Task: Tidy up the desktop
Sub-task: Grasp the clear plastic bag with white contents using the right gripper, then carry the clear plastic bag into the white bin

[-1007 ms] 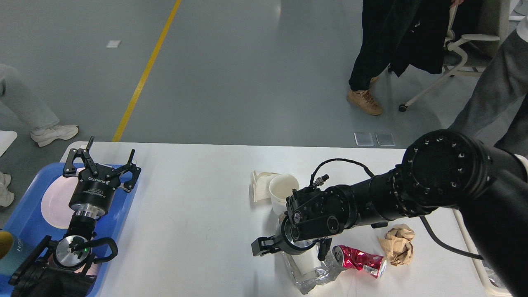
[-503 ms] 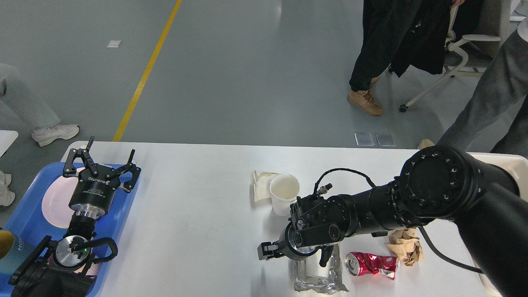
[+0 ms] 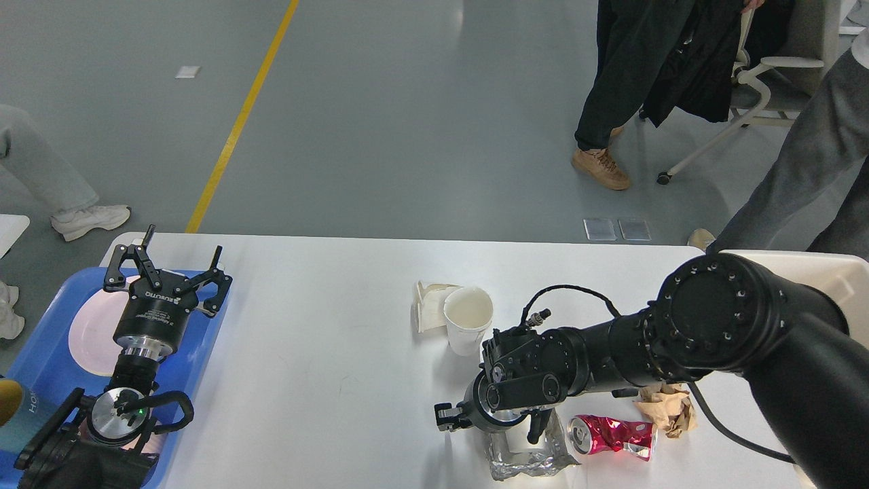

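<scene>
The wide white worktop filled the lower part of the view, its far edge against the grey floor with the yellow line. At its left end sat a blue tray carrying a pale plate. The left gripper hung above that tray with its fingers spread wide and nothing between them.

The right arm came in low from the right, and the right gripper was down near the worktop's front edge. One finger stuck out to the left and the other pointed down at a crumpled clear plastic wrapper, so they stood apart; whether they touched the wrapper I could not tell.

Just right of the wrapper lay a crushed red can on its side, and beyond it a ball of brown paper, partly hidden by the arm. Behind the gripper stood a white paper cup, upright, with a folded cream napkin touching its left side.

People stood on the floor past the worktop, near an office chair.
</scene>
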